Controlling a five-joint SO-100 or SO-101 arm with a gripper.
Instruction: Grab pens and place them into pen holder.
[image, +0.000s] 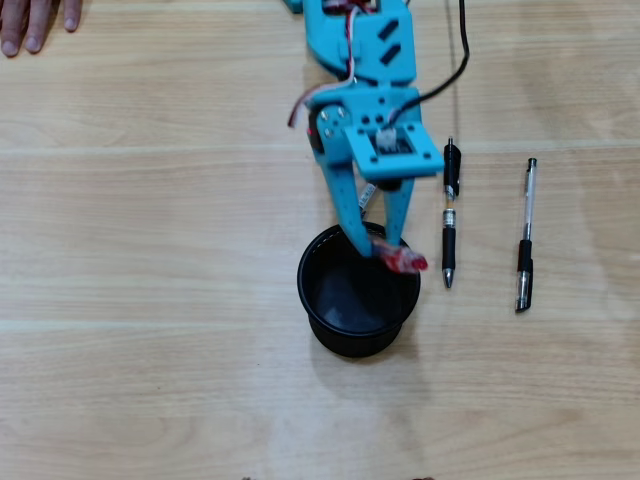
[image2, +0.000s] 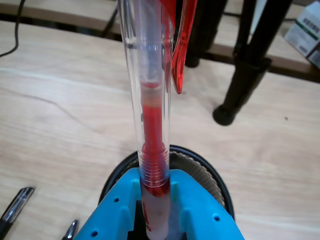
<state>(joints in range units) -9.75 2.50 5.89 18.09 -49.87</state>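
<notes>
The gripper (image: 378, 243) is clamping the red-and-white pen (image2: 152, 125) between its 2 fingers, and in the wrist view the pen's long axis is standing nearly upright, its clear barrel and red clip rising away from the jaws. In the overhead view the fingertips are hanging over the back rim of the pen holder (image: 318, 325), toward the side nearest the 2 loose pens, with the pen's red end (image: 402, 261) showing right at that rim. So the relation that matters is this: the cup's open mouth is lying directly under and slightly forward of the gripper, and the pen is looking roughly aligned with the cup's axis. I judge a release here would be risking the rim; the centre would be safer. Beside the pen holder, the black pen with a clear middle (image: 450, 213) is lying nearer, and the clear-barrelled pen (image: 525, 236) is lying beyond it, both well apart from the cup.
</notes>
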